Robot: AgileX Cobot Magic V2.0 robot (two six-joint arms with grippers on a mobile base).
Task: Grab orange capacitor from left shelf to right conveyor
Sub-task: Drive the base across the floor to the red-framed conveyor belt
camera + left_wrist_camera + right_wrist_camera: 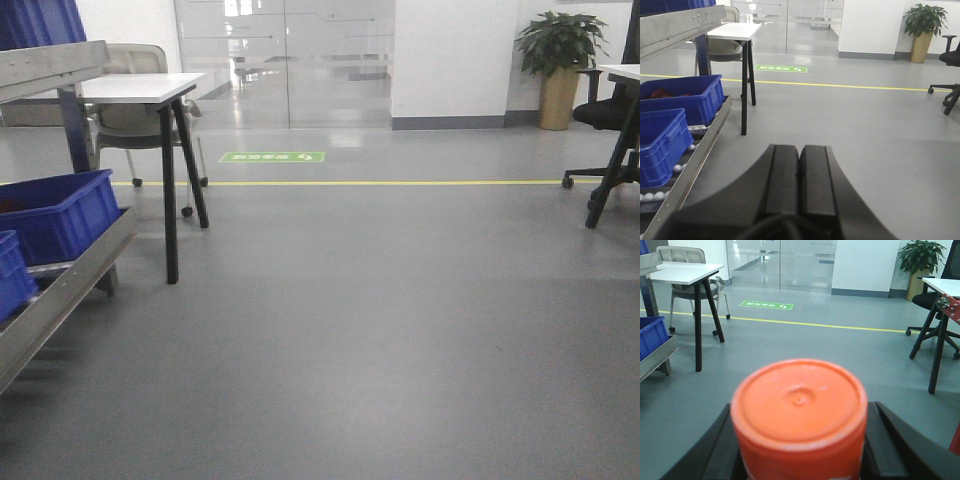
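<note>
In the right wrist view my right gripper (799, 440) is shut on the orange capacitor (799, 407), a round orange cylinder whose flat end faces the camera, held above the grey floor. In the left wrist view my left gripper (799, 152) is shut and empty, its two black fingers (782, 180) pressed together, pointing over the floor beside the left shelf (695, 160). The shelf holds blue bins (682, 97) on rollers, and it also shows in the front view (60, 290). The right conveyor just shows at the right edge of the right wrist view. Neither gripper shows in the front view.
A white table with black legs (150, 90) and a chair (140, 130) stand behind the shelf. A yellow floor line (400, 183) crosses the room. At the right are a second desk (942, 287), an office chair (605, 110) and a potted plant (560, 45).
</note>
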